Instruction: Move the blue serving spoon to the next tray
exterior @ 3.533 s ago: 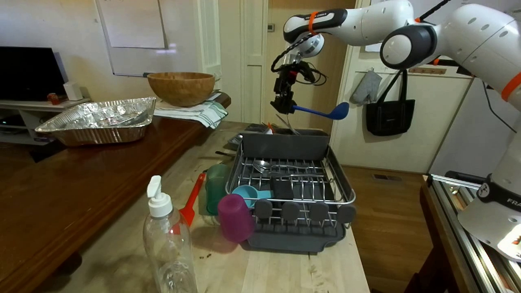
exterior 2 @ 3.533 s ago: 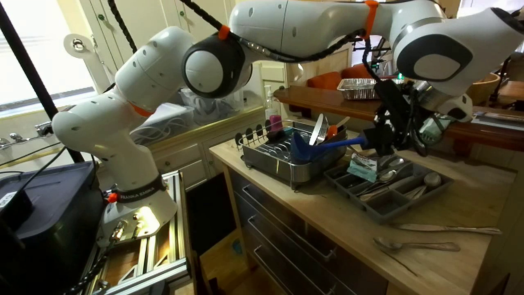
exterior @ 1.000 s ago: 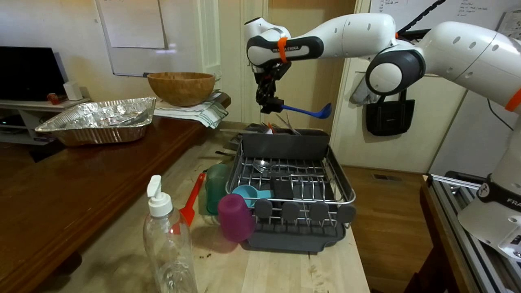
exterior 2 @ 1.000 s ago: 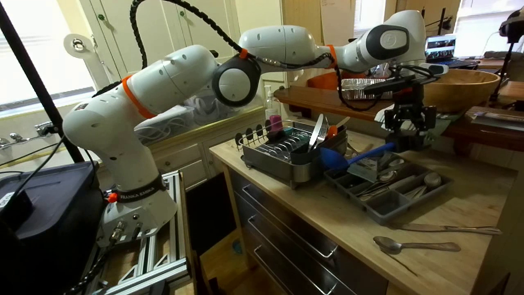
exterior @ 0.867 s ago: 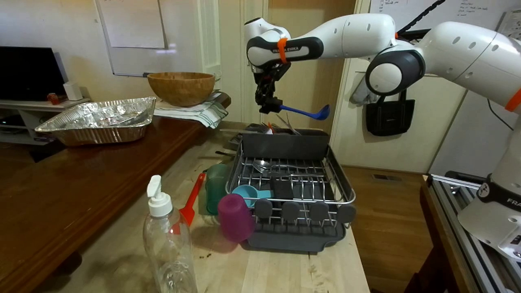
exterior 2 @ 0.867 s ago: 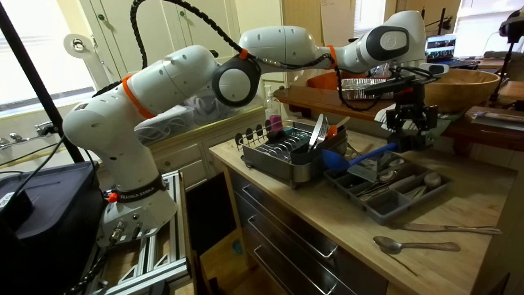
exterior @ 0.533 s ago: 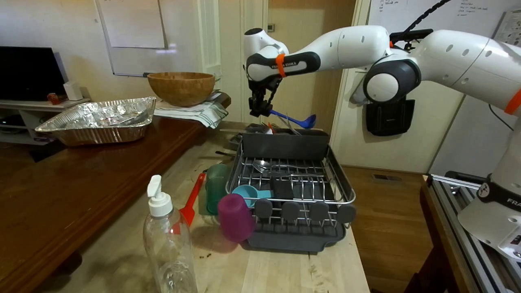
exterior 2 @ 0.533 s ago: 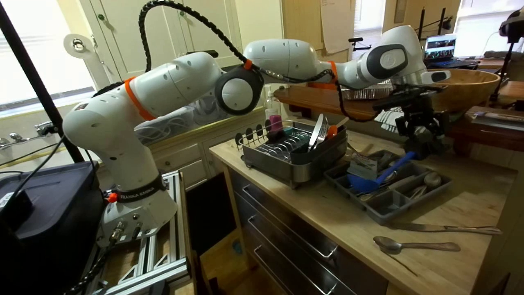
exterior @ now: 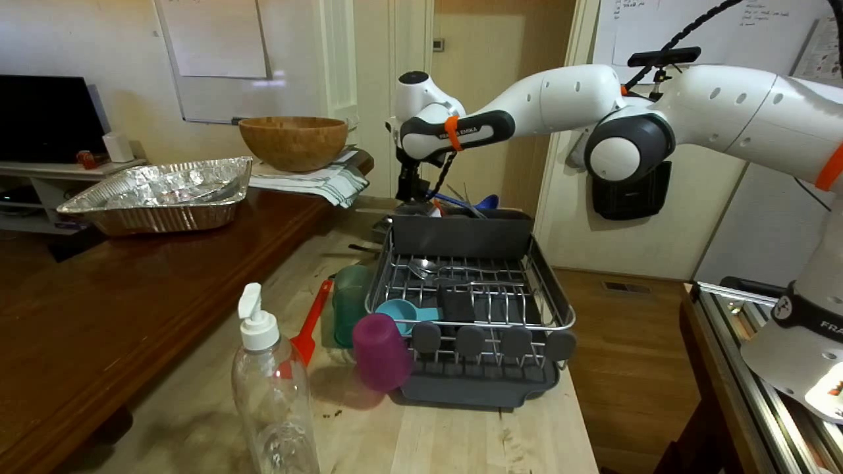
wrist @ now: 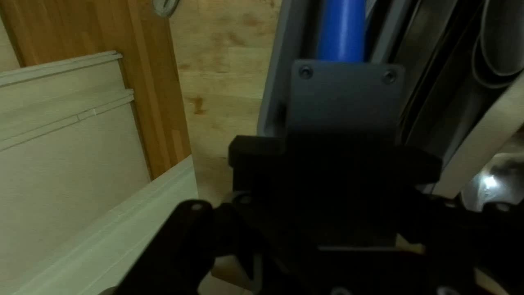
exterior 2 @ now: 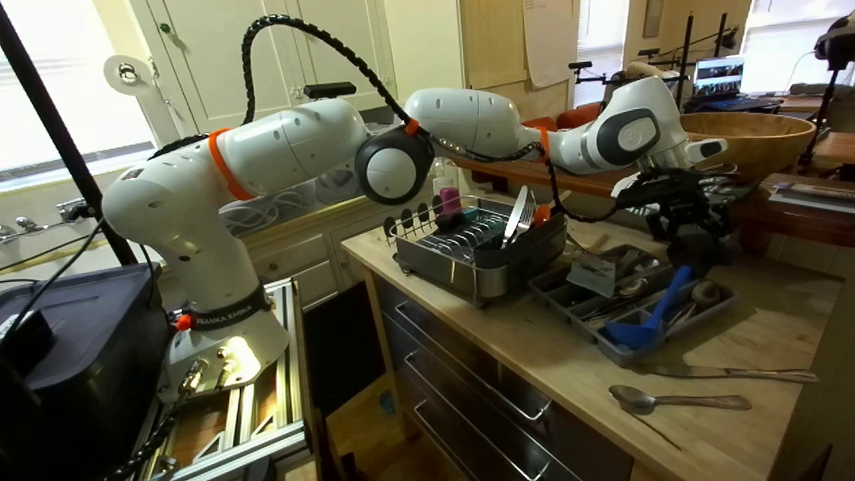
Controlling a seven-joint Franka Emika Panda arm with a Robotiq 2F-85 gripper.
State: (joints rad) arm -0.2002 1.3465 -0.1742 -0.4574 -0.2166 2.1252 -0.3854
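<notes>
In an exterior view we see a brown wooden plank floor (exterior: 625, 355) meeting a cream-painted wall (exterior: 625, 243), and a flat black television (exterior: 39, 118) beyond a long, glossy reddish-brown wooden counter (exterior: 85, 316). In an exterior view we find tall cream-painted cupboards (exterior 2: 207, 53) with small round knobs (exterior 2: 165, 28), and to their left a glaring white window (exterior 2: 73, 73)

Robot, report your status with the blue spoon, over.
Fingers closed on blue spoon. Over tray, contact unclear. Cutlery there may get in the way.

The arm (exterior 2: 294, 143) bears "FRANKA EMIKA" on its dark base band (exterior 2: 227, 315) and dark wrist panel (exterior: 484, 130), while handwriting (exterior: 761, 14) on the whiteboard (exterior: 744, 41) is illegible.
</notes>
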